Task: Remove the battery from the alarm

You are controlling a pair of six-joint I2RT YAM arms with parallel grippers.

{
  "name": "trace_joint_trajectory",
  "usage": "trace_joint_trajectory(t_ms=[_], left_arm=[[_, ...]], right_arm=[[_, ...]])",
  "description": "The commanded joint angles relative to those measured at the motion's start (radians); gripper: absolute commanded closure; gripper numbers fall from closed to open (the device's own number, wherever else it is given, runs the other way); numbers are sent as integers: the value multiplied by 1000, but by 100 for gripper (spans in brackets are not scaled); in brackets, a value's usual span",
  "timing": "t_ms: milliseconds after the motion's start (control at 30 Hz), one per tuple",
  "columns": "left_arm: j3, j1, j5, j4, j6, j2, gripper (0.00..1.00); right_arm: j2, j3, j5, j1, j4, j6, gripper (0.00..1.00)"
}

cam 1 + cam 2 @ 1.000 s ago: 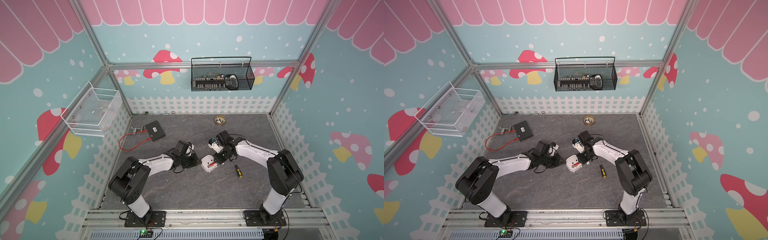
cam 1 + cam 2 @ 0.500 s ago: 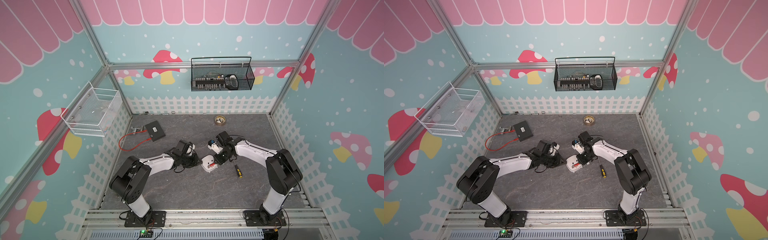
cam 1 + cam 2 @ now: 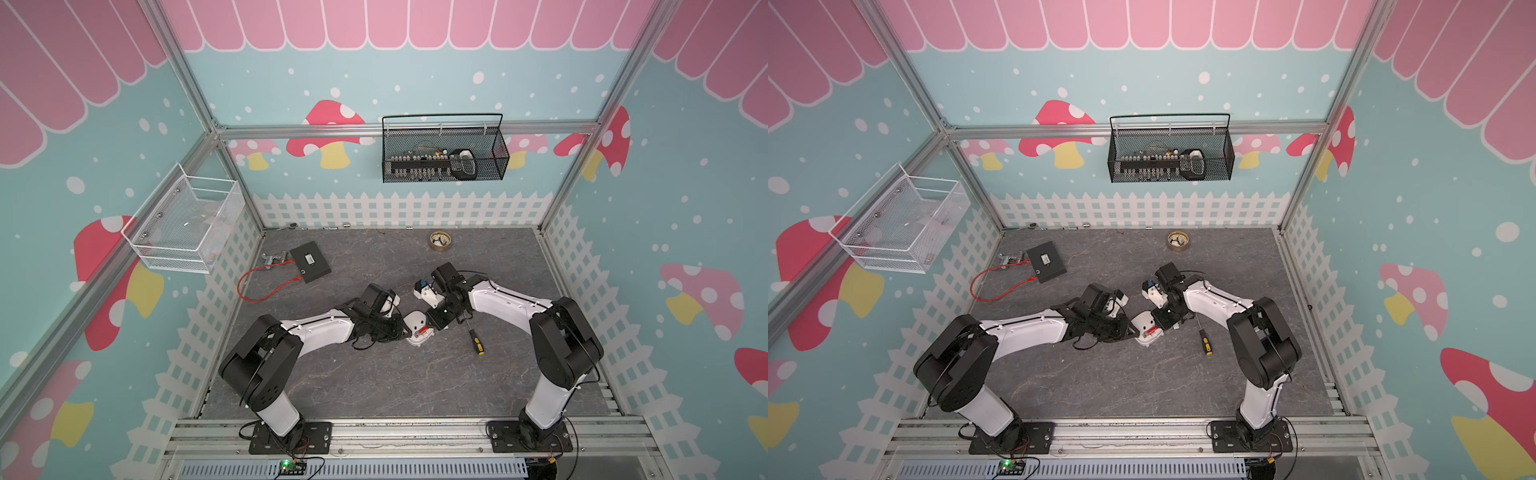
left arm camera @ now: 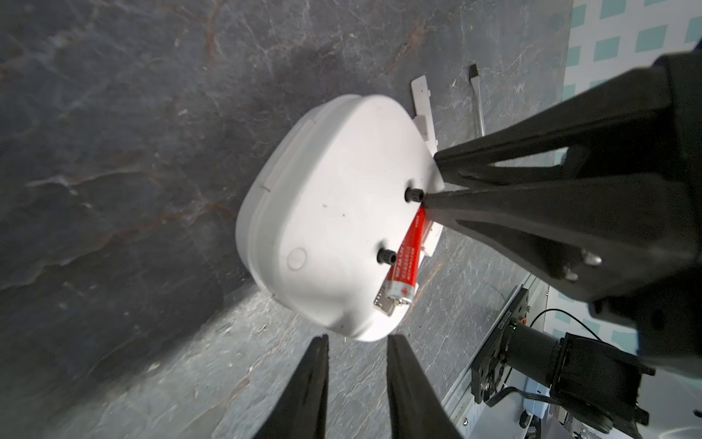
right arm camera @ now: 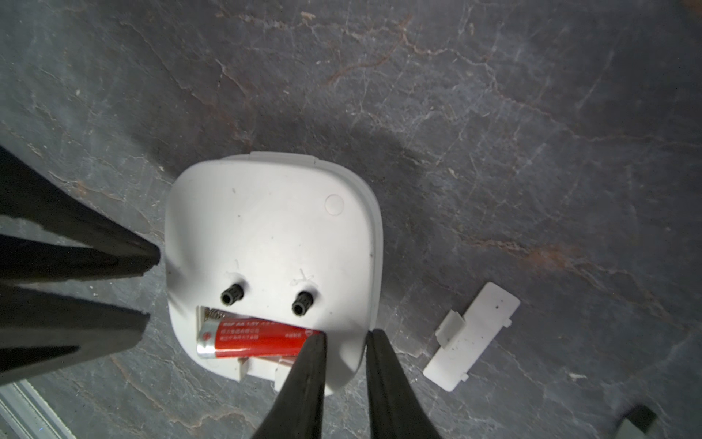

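Observation:
The white alarm [image 3: 415,323] [image 3: 1143,323] lies face down mid-table, back up, with its recess uncovered. The red battery [image 5: 258,338] [image 4: 408,258] lies in that recess, spring end showing. My right gripper [image 5: 346,334] [image 3: 432,326] is open narrowly and straddles the alarm's [image 5: 273,228] corner. One fingertip [image 5: 317,342] touches the battery's end, the other sits outside the rim. My left gripper [image 4: 357,338] [image 3: 402,330] is open too, its tips at the opposite edge of the alarm [image 4: 334,213], nothing between them.
The white battery cover [image 5: 475,338] lies loose beside the alarm. A black-and-yellow screwdriver [image 3: 475,343] rests to the right. A brass dish [image 3: 440,241] stands at the back, and a black box [image 3: 310,262] with a red cable at the back left.
My right gripper's jaws have narrowed around the alarm's corner by the battery's end. The left gripper has moved right, up to the alarm, and the alarm has hardly moved.

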Motion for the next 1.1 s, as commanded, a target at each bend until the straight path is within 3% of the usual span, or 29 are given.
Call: trace_joint_trajectory(t_ms=[0, 367, 533, 633, 833, 1067], left_arm=[[17, -6, -30, -28, 21, -10, 70], [76, -39, -40, -41, 40, 40, 68], [133, -51, -105, -137, 102, 30, 53], [189, -66, -178, -228, 171, 35, 54], [225, -111, -205, -310, 242, 53, 66], [218, -145, -270, -331, 251, 65, 67]], right_arm=[[49, -9, -8, 15, -33, 8, 76], [52, -12, -13, 22, -32, 13, 77], [58, -9, -12, 24, -31, 13, 77], [64, -4, -9, 24, -31, 10, 77], [71, 3, -3, 24, -36, 9, 77], [74, 16, -4, 26, -39, 11, 77]])
